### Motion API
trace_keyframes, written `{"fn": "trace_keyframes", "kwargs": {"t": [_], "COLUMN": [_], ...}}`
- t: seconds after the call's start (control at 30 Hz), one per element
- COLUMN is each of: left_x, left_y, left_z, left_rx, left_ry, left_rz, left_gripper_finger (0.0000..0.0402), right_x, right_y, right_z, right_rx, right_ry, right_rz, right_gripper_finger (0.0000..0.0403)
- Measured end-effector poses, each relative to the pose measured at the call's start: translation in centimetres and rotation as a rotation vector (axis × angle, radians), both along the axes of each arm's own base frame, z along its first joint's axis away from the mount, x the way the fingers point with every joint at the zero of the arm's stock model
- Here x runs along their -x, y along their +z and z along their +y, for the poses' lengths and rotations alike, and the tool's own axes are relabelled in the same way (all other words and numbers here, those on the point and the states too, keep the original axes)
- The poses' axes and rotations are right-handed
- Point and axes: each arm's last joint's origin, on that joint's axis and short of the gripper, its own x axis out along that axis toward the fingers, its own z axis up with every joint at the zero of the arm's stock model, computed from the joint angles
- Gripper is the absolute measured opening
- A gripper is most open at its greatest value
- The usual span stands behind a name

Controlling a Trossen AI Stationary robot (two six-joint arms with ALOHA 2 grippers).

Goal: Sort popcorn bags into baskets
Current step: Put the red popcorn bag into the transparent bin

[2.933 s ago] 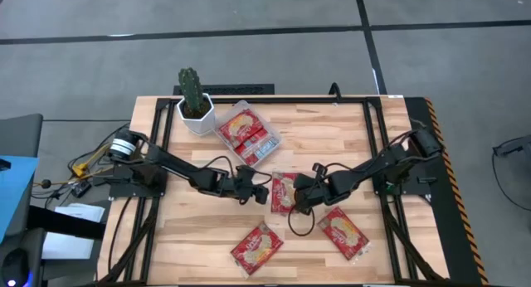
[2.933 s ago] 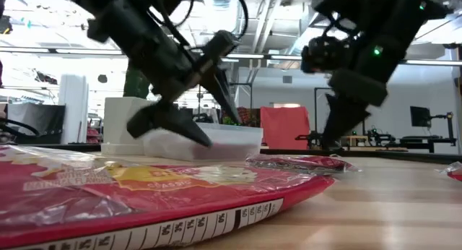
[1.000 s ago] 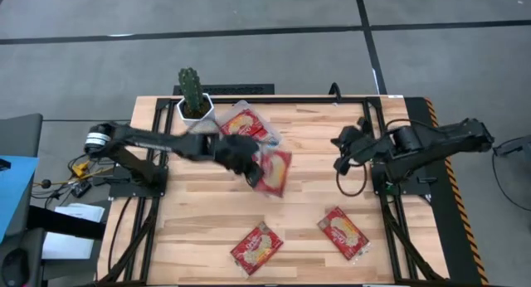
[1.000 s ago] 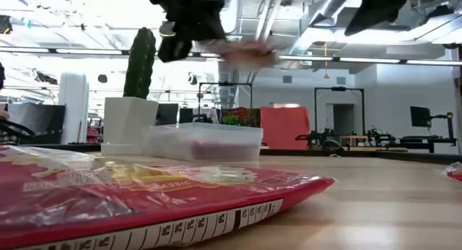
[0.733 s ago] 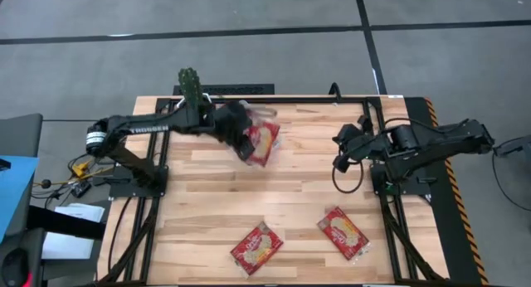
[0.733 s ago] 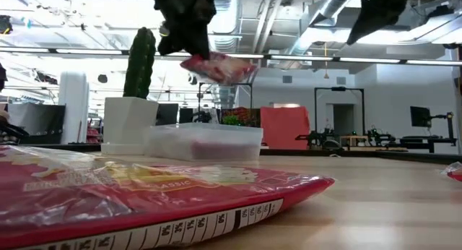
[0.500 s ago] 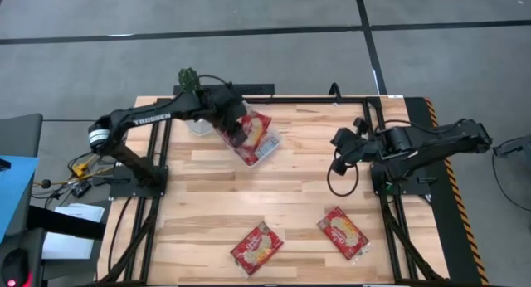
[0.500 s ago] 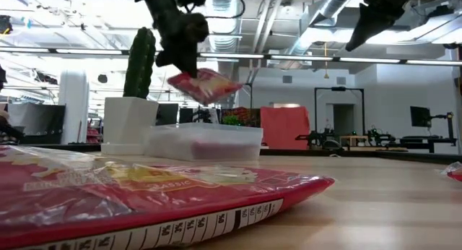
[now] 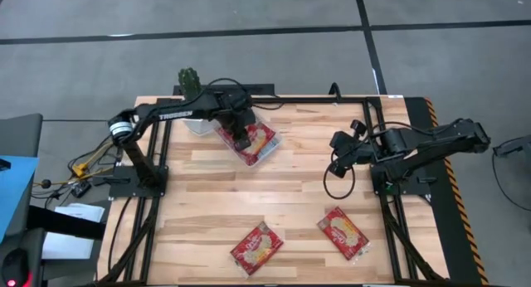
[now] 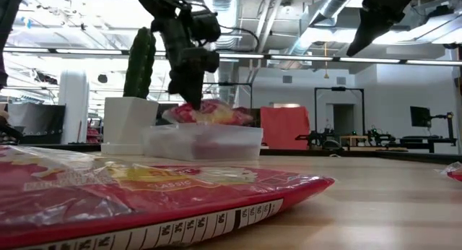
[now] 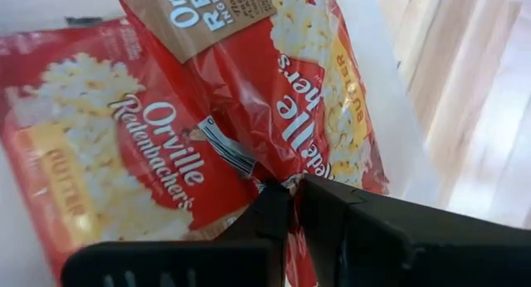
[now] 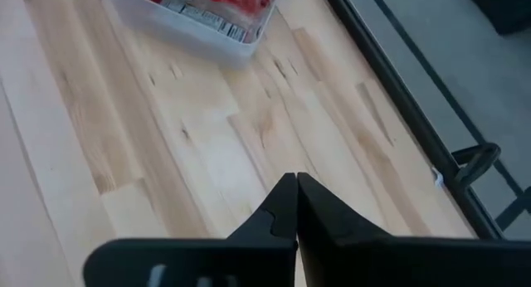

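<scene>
My left gripper (image 9: 241, 140) is over the clear plastic basket (image 9: 270, 148) at the table's far left, shut on a red popcorn bag with a yellow picture (image 11: 323, 96). In the low view this bag (image 10: 213, 113) lies at the basket's rim (image 10: 206, 143), under my left gripper (image 10: 193, 98). Another red bag (image 11: 99, 154) lies flat in the basket below it. My right gripper (image 9: 338, 157) is shut and empty, held above the table right of the middle; it also shows in the right wrist view (image 12: 294, 192). My left gripper pinches a crumpled edge of the popcorn bag (image 11: 278, 172) between its two fingers. The fingers come from above, pointing down. The bag lies nearly flat on the bags inside the basket, slightly above its rim.
Two more red popcorn bags lie flat near the table's front edge, one at the middle (image 9: 257, 247) and one to its right (image 9: 343, 231). A white pot with a cactus (image 9: 192, 104) stands just left of the basket. The front bag fills the low view (image 10: 144, 192).
My left gripper has carried the popcorn bag toward the table's far edge and down onto the basket. The bag, which hung high and tilted, now lies on the basket's contents. My right gripper has risen and moved back to the right.
</scene>
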Motion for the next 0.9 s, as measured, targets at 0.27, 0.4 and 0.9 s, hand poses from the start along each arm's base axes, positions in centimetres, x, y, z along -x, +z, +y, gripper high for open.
{"fn": "trace_keyframes", "kwargs": {"t": [0.27,0.4,0.9], "left_x": [-0.6,-0.8,-1.7], "left_y": [-1.1,-0.6,7.3], "left_z": [-0.1,-0.3,-1.0], "left_rx": [0.001,-0.001,0.064], "left_ry": [-0.078,-0.088,0.047], "left_rz": [0.013,0.011,-0.088], "left_gripper_finger": [0.0027,0.0079,0.0232], "right_x": [0.0,0.0,0.3], "right_y": [0.0,0.0,-3.1], "right_z": [0.0,0.0,2.8], "right_rx": [-0.003,-0.012,-0.317], "right_ry": [0.008,0.012,0.038], "right_rz": [0.003,0.006,-0.003], "right_gripper_finger": [0.0029,0.0042,0.0032]}}
